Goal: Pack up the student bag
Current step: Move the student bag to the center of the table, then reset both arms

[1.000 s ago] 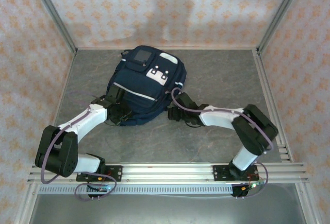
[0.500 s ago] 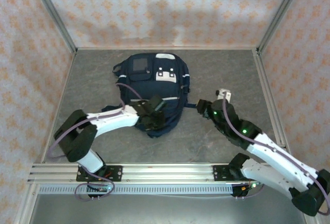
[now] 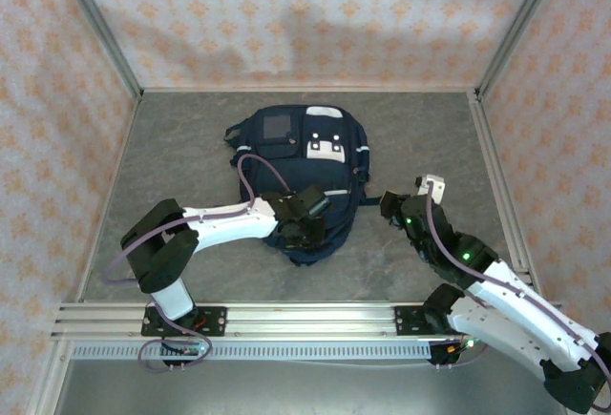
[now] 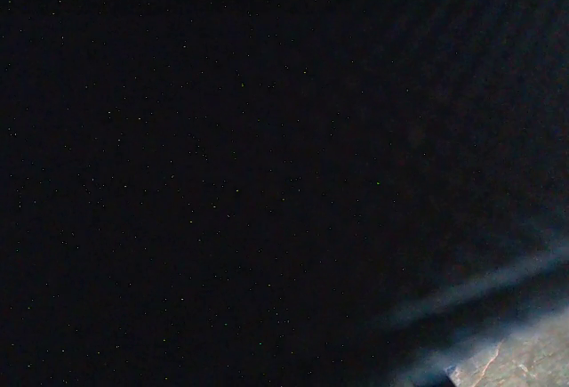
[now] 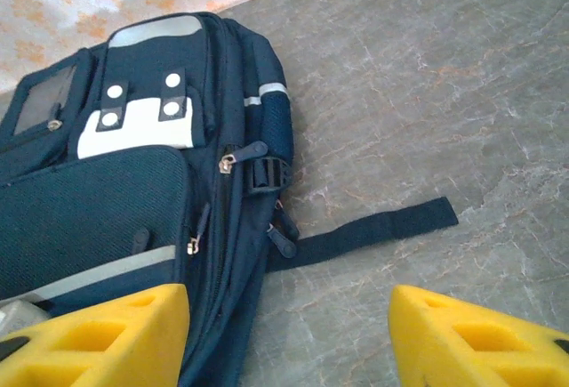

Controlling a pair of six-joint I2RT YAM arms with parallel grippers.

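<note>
Since its wrist view is darkened by navy cloth, left gripper: the opening cannot be told; it is pressed onto the near end of the large navy-blue fabric student bag point(image 3: 307, 153).
Right gripper point(image 5: 289, 311): the yellow fingers point(image 5: 107, 334) are spread wide and nothing is held; it is poised just beside the bag's right edge.
Student bag: laid flat, front up, mid-table, top toward the far wall.
Patches: a white fabric patch point(image 5: 133, 133) set with four white studs; a grey square patch point(image 5: 40, 100) beside it.
Writing: nothing on the patches can be read.
Strap: a dark flat webbing strap point(image 5: 373, 229) is stretched from the bag's right side.
Table: grey marbled surface point(image 3: 420, 138).
</note>
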